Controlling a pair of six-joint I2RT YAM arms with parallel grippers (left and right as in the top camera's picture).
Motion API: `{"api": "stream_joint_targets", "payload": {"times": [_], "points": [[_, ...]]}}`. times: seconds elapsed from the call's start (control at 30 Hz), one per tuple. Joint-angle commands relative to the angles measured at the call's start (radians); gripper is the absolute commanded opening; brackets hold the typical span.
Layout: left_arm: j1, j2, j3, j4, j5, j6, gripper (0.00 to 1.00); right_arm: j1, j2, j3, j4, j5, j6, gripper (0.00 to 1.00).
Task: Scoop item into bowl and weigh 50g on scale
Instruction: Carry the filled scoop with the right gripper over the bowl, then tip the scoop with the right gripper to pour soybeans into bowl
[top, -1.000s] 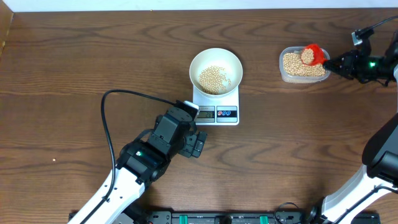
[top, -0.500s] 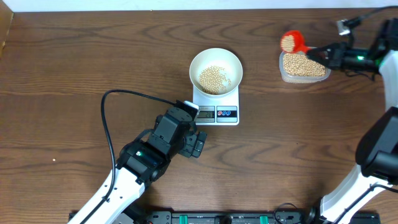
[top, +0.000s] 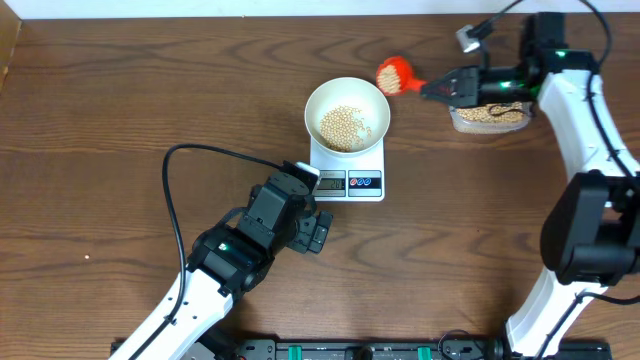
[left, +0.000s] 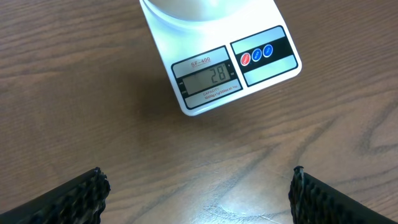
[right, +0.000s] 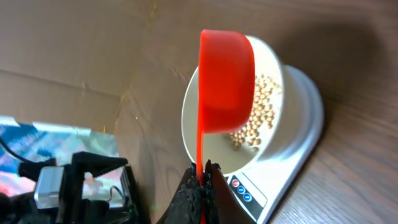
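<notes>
- Since a second ago the red scoop (top: 393, 73) has lifted out of the clear tub (top: 490, 117) and travelled left. It now sits just off the upper right rim of the bowl (top: 312, 100).
- Right gripper (top: 443, 88) is clamped on the scoop's thin handle. The wrist view shows the fingers pinched tight at its base, with the cup hanging over the bowl.
- The scoop's opening shows from overhead, and it is full of beans.
- Beans (top: 343, 125) lie in a loose pile on the bowl floor, and more remain in the tub.
- The bowl sits on the scale (top: 347, 182) so the added weight reads live. The display (left: 208, 76) shows 28, so the target looks a bit over half reached.
- Left gripper (left: 199, 205) is spread wide and empty, parked just in front of the scale, likely to keep its camera on the readout.
- Room: bare table (top: 120, 100) all round and nothing between scoop and bowl. The left arm and its cable stay low and clear.
- The bowl rim is low, and a fast tip could bounce beans onto the scale or overshoot.
</notes>
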Motion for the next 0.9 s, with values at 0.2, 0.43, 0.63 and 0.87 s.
{"api": "stream_joint_targets", "payload": {"times": [0.2, 0.43, 0.63, 0.87], "points": [[-0.002, 0.001, 0.007, 0.000, -0.009, 0.002, 0.95, 0.146, -0.034, 0.011, 0.032, 0.171, 0.011, 0.01], [-0.002, 0.001, 0.007, 0.000, -0.009, 0.002, 0.95, 0.246, -0.040, 0.035, 0.035, 0.417, 0.010, 0.01], [-0.002, 0.001, 0.007, 0.000, -0.009, 0.002, 0.95, 0.314, -0.061, 0.048, 0.035, 0.615, -0.006, 0.01], [-0.002, 0.001, 0.007, 0.000, -0.009, 0.003, 0.95, 0.406, -0.071, 0.048, 0.035, 0.858, -0.051, 0.01]]}}
